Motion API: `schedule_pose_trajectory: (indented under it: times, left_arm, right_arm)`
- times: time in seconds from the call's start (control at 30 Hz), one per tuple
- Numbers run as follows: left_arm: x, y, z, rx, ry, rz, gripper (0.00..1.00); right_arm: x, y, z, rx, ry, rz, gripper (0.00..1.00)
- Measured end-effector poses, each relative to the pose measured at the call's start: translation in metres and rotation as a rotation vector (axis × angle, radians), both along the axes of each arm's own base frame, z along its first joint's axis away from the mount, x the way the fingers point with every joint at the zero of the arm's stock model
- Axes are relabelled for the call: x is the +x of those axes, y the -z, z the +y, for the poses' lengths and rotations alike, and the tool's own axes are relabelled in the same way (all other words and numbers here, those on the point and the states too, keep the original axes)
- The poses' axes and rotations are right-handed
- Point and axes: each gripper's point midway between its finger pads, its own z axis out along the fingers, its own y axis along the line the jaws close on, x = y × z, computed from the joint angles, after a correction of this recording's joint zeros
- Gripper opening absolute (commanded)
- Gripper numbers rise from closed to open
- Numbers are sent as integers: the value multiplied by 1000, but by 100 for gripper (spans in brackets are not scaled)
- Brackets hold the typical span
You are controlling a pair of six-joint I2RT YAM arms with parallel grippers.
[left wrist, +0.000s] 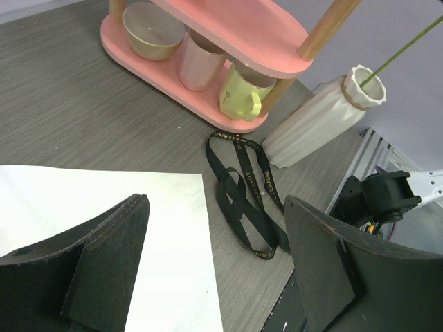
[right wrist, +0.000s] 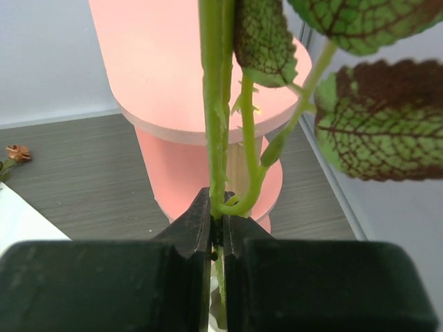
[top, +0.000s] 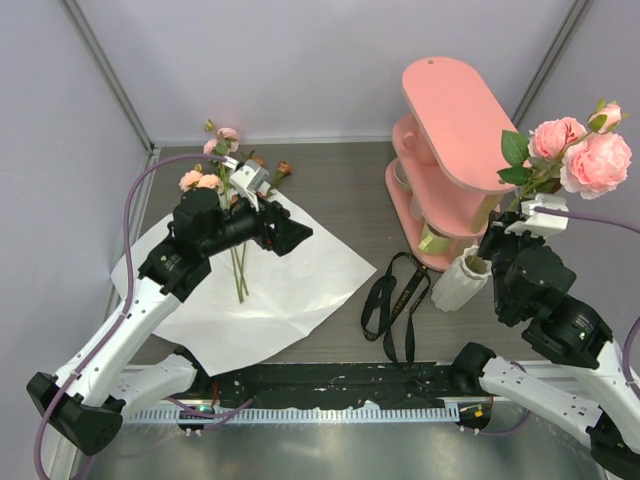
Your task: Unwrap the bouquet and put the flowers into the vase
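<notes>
Right jaws are clamped on the green stem (right wrist: 213,104) of the pink artificial roses (top: 585,155), its foot already in the white ribbed ceramic vase (top: 462,283) at 4 o'clock. Lower vertically; release only once seated. Left jaws gape empty beside loose flowers (top: 215,180) at 10 o'clock.

Overhead looks down; close wrist views share the shelf (left wrist: 235,31)

Flower stem (right wrist: 212,104) pinched in right gripper (right wrist: 217,216)
</notes>
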Motion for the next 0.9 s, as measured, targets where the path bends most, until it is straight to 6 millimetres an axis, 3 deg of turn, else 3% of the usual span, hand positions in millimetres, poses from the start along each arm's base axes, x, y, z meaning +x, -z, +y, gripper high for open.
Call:
schedule_pose_trajectory:
  times: [0.23, 0.53, 0.63, 0.7, 0.73, 0.83, 0.9]
  left_arm:
    - [1, 0, 0, 2, -4, 1, 83]
    - [1, 1, 1, 3, -7, 2, 83]
    - [1, 1, 1, 3, -7, 2, 83]
    - [2, 1, 0, 3, -7, 3, 83]
    - [2, 2, 0, 4, -8, 4, 83]
    - [3, 3, 0, 6, -8, 7, 83]
    - [3, 4, 0, 8, -8, 10, 83]
  right_arm:
    - [5, 29, 7, 17, 7, 38, 5]
    - [2, 47, 4, 70, 34, 42, 22]
    - [2, 49, 4, 91, 35, 41, 38]
    - [1, 51, 4, 100, 37, 44, 57]
    - [1, 52, 4, 105, 37, 46, 75]
    - [-1, 57, 4, 111, 38, 64, 91]
    - [-2, 60, 4, 113, 37, 76, 91]
